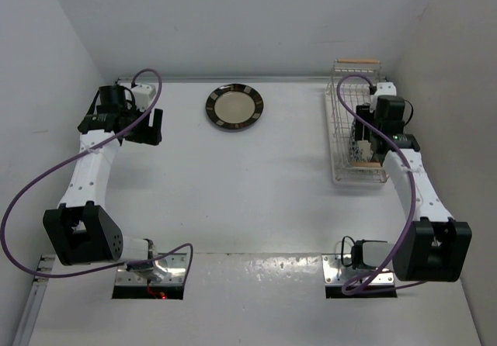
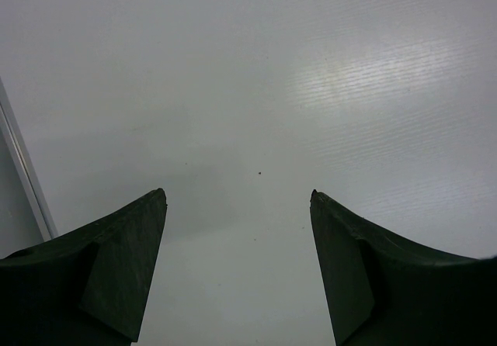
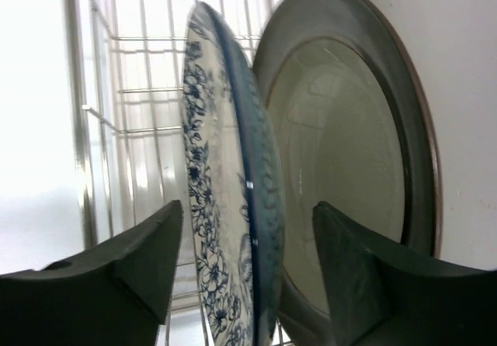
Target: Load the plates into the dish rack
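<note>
**Non-task items: work cell surroundings**

Table (image 1: 233, 198): white, matt, w/ glare patch in left wrist view. One tiny dark speck (image 2: 259, 173) on the surface. Seam (image 1: 256, 254) runs L-R across the near part. Left wall (image 1: 39, 67), back wall (image 1: 233, 20) & right wall (image 1: 458, 90): plain white, enclosing table on 3 sides. Two shiny metal plates at near edge: left plate (image 1: 177, 262), right plate (image 1: 332, 271). Silver rail (image 1: 31, 303) at near-left corner. Small red glow (image 1: 161, 292) in dark cutout just below left plate

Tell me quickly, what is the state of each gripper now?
Left gripper: open, holding nothing.
Right gripper: open, one finger on either side of the floral plate.
</note>
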Controlling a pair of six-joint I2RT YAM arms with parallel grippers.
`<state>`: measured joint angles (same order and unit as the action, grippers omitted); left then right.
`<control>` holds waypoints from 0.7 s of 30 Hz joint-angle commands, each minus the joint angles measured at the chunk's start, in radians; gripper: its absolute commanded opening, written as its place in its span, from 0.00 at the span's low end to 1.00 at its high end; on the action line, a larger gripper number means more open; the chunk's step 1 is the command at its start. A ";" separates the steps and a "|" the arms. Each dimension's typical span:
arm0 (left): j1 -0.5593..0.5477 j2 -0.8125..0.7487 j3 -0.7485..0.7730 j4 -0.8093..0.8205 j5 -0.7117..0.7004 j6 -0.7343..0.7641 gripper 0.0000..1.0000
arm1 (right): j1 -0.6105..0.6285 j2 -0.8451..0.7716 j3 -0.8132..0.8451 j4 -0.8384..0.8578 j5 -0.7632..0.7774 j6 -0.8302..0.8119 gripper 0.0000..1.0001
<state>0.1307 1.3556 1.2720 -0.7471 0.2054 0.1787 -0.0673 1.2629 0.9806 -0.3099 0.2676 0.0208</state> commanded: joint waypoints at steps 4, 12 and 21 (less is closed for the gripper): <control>0.007 0.007 -0.008 0.022 0.019 -0.001 0.79 | 0.006 -0.025 0.134 0.031 -0.024 -0.059 0.74; -0.028 0.134 0.098 -0.028 0.029 0.008 0.79 | 0.139 -0.063 0.236 0.097 -0.064 0.112 0.75; -0.037 0.191 0.076 -0.028 -0.030 0.008 0.79 | 0.412 0.442 0.536 0.115 -0.261 0.379 0.64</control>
<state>0.0998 1.5379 1.3388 -0.7738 0.2043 0.1829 0.3328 1.5448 1.4086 -0.1635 0.1261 0.2440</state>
